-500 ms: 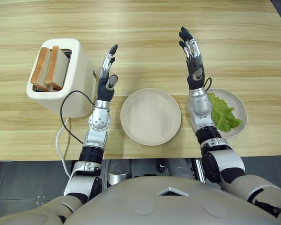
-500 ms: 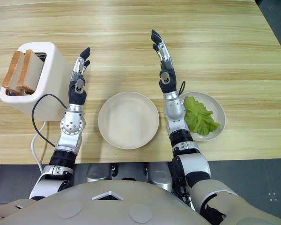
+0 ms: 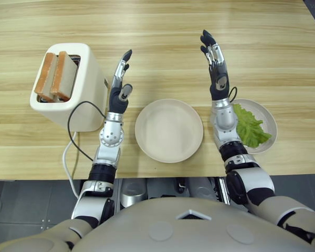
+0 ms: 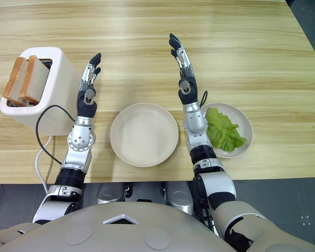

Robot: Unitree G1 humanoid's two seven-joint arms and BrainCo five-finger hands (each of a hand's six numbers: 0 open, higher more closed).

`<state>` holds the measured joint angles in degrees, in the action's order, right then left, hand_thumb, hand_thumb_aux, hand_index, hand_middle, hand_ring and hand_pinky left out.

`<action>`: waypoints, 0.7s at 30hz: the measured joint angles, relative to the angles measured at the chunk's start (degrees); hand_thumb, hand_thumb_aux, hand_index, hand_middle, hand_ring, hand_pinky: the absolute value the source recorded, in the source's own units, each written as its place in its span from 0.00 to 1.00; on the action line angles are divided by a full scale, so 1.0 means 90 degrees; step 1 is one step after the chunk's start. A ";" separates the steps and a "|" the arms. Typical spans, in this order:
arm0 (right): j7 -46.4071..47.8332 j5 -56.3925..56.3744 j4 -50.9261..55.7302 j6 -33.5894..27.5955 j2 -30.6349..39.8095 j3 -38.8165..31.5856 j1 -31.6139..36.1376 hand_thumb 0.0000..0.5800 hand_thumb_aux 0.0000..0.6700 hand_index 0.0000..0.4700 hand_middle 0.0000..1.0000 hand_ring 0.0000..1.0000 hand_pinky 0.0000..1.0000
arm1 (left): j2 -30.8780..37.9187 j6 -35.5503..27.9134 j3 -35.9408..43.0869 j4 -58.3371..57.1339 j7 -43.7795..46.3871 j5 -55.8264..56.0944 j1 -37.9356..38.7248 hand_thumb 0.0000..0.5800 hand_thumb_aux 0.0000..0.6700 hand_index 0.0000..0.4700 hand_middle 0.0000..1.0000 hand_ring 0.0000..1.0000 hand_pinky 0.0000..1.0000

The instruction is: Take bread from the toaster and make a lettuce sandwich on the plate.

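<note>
On the wooden table [image 3: 157,26], at the left, a white toaster [image 3: 68,102] with two slices of bread [image 3: 55,76] standing upright in its slots, side by side, tops well above the casing. Any print on the toaster too small to read. Black cord [image 3: 73,126] curving from the left wrist back to its forearm. In the middle, near the front edge, a round beige plate [image 3: 169,130], nothing on it. At the right, a smaller dish [image 3: 270,118] with one green lettuce [image 3: 249,128] leaf lying in it. Left hand [image 3: 121,86] raised just beside the toaster's right wall, between toaster and plate, fingers straight and close together, pointing away, holding nothing. Right hand [image 3: 215,65] raised behind the gap between plate and dish, fingers stretched out, slightly apart, holding nothing; its forearm covers the left rim of the dish.
</note>
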<state>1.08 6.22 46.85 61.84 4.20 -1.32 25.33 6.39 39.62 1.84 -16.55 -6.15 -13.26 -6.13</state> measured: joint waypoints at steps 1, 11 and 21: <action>0.0001 -0.0003 0.0011 0.0000 0.0001 0.0005 0.0003 0.00 0.00 0.00 0.00 0.00 0.00 | 0.0094 -0.0078 -0.0005 0.0435 -0.0040 -0.0277 0.0092 0.00 0.00 0.00 0.00 0.00 0.00; 0.0083 -0.0054 0.0183 0.0003 -0.0098 -0.0004 0.0103 0.00 0.00 0.00 0.00 0.00 0.00 | 0.1838 -0.2869 -0.1729 0.4291 0.0820 -0.3061 0.1141 0.00 0.00 0.00 0.00 0.00 0.00; 0.0291 -0.0078 0.0223 0.0002 -0.0163 -0.0014 0.0118 0.00 0.00 0.00 0.00 0.00 0.00 | 0.2436 -0.4428 -0.3044 0.3969 0.0928 -0.3209 0.1885 0.00 0.00 0.00 0.00 0.00 0.00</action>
<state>3.70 5.52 48.85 61.86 2.73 -1.44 26.39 28.31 -0.24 -25.56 19.17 2.21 -42.14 10.83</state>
